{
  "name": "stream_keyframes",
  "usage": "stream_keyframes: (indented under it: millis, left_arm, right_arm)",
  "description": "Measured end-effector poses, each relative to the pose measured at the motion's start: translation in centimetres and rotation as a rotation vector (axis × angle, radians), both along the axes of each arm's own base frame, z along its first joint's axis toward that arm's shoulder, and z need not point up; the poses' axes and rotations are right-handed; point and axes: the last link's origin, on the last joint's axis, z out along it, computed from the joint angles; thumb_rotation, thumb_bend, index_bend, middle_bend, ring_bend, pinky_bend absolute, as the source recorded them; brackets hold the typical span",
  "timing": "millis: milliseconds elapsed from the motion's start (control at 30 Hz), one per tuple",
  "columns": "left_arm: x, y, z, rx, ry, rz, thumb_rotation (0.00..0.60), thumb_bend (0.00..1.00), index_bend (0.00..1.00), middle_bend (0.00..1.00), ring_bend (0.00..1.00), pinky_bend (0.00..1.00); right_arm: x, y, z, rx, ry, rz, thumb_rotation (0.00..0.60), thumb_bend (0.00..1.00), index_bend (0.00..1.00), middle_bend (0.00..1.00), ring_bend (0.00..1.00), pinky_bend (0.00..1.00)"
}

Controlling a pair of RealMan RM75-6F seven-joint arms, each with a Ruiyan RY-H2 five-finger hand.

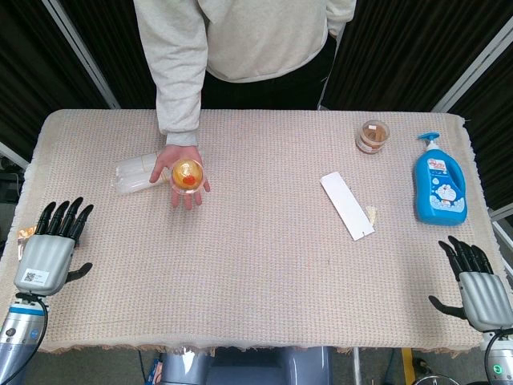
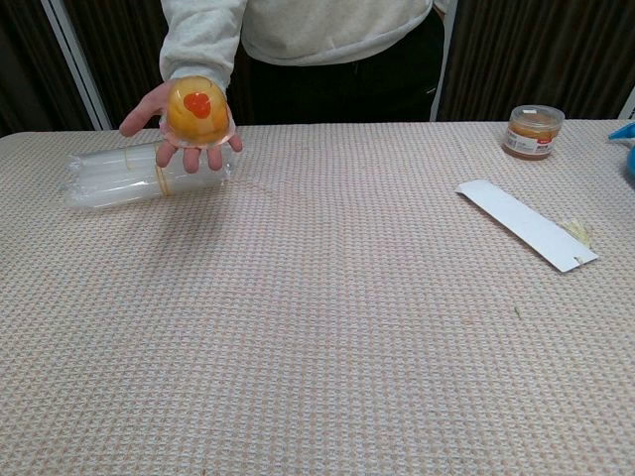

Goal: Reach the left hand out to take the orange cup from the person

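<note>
Orange cup (image 1: pixel 187 174): offered on the person's palm (image 1: pixel 183 178), far left over the bench (image 1: pixel 264 265). Left hand (image 1: pixel 50 250): near-left edge, fingers spread, holding nothing, well apart from it. Right hand (image 1: pixel 479 287): likewise unoccupied. We judge reach and handover both outstanding.

No wording is legible; the left robot hand (image 1: pixel 46 258) bears a QR-style square.

Glossy translucent plastic orange cup (image 1: pixel 187 174); rough woven cloth on table (image 1: pixel 256 273).
</note>
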Motion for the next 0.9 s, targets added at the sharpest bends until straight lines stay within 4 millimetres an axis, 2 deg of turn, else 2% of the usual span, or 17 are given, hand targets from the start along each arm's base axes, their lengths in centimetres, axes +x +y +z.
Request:
stream_keyframes:
  millis: [300, 500, 600, 900]
  left_arm:
    - [0.1, 0.0, -0.1, -0.01, -0.002, 0.003, 0.6, 0.13, 0.0, 0.0, 0.0, 0.0]
    - [1.4, 1.3, -0.6, -0.04, -0.03, -0.009, 0.6, 0.13, 0.0, 0.0, 0.0, 0.0]
    - [2.4, 2.9, -0.8, -0.055, -0.035, -0.015, 0.6, 0.13, 0.0, 0.0, 0.0, 0.0]
    - [6.8, 9.9, -2.0, -0.093, 0.024, -0.019, 0.6, 0.14, 0.01, 0.0, 0.0, 0.0]
  right_arm:
    - [0.1, 0.0, 0.0, 0.002, -0.002, 0.001, 0.6, 0.1, 0.08, 0.0, 0.0, 0.0]
    - [0.2, -0.1, -0.1, 0.001, -0.012, 0.002, 0.6, 0.1, 0.08, 0.0, 0.0, 0.0]
    - [0.3, -0.1, -0.2, 0.001, -0.008, 0.011, 0.6, 0.1, 0.08, 0.0, 0.0, 0.0]
    - [0.1, -0.2, -0.2, 0.001, -0.022, -0.002, 0.6, 0.1, 0.08, 0.0, 0.0, 0.0]
